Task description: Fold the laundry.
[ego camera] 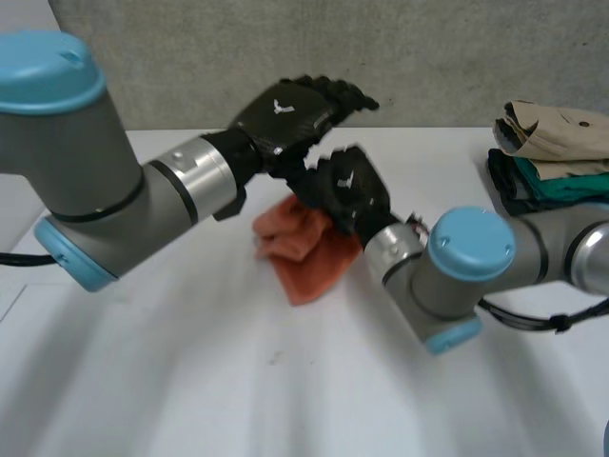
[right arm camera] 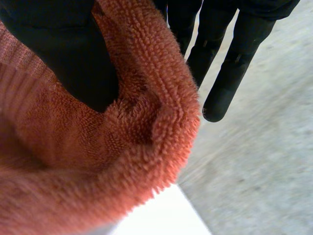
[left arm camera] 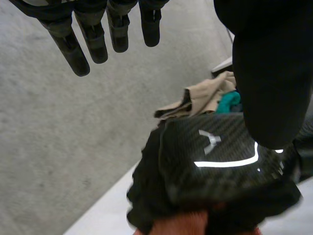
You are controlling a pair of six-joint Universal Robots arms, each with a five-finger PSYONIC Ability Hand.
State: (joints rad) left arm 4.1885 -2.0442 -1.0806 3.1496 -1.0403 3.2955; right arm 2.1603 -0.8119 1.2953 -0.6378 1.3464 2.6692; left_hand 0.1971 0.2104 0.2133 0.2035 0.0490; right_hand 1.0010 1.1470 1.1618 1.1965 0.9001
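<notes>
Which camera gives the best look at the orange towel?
The head view: most of the towel shows, held bunched up above the table, with the right hand at its far edge. The right wrist view shows a close fold pinched between thumb and fingers; the left wrist view shows a sliver beneath that hand.
</notes>
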